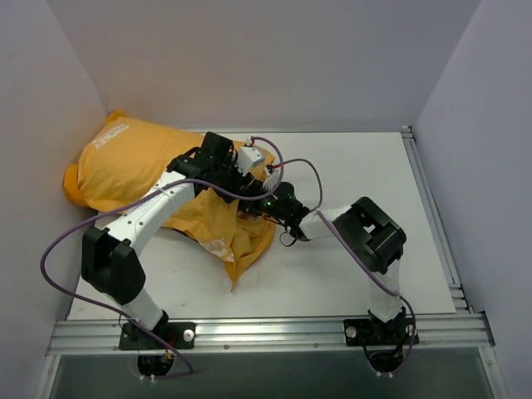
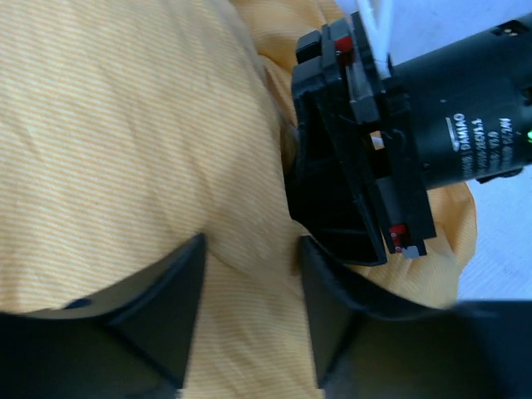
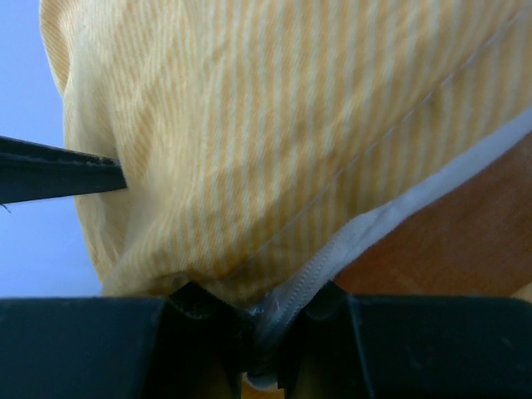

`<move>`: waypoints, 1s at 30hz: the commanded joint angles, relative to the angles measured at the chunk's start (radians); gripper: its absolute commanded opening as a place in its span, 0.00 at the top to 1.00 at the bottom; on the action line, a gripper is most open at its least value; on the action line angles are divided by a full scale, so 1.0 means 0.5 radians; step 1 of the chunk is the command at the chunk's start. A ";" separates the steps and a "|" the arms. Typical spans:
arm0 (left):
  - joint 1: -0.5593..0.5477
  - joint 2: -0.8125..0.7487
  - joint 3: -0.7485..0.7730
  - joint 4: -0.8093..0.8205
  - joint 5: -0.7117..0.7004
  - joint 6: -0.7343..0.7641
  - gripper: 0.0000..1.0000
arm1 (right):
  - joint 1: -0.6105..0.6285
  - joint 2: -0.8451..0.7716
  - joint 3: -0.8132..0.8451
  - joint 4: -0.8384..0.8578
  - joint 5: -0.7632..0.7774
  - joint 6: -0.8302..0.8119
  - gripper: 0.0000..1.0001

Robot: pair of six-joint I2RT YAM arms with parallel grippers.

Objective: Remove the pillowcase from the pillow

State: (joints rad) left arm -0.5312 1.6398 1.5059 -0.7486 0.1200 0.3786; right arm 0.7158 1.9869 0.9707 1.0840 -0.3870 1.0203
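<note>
The orange-yellow pillowcase (image 1: 133,166) lies bulging at the table's back left, and a loose end trails toward the middle (image 1: 245,249). The pillow is hidden inside it. My left gripper (image 1: 237,184) hovers over the case near its right end. In the left wrist view it (image 2: 249,316) is open, with striped fabric (image 2: 125,150) lying between the spread fingers. My right gripper (image 1: 259,202) meets the case from the right. It (image 3: 270,332) is shut on the pillowcase's white zipper hem (image 3: 399,208), and yellow cloth (image 3: 249,125) hangs above it. The right gripper's black body (image 2: 357,150) sits just beside the left fingers.
The white table (image 1: 349,183) is walled at the back and on both sides. A metal rail (image 1: 428,208) runs along its right edge and another along the front (image 1: 266,332). Purple cables (image 1: 58,249) loop off both arms. The right arm's elbow (image 1: 374,233) stands mid-right.
</note>
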 commanded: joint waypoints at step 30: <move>0.304 -0.488 -0.656 -0.181 -0.133 0.359 0.98 | -0.538 -1.068 -0.085 -0.189 -0.045 -0.043 1.00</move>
State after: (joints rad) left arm -0.4622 1.3777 1.2350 -0.6086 0.1699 0.4992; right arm 0.5819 1.6108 0.8734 0.7830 -0.4755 0.9756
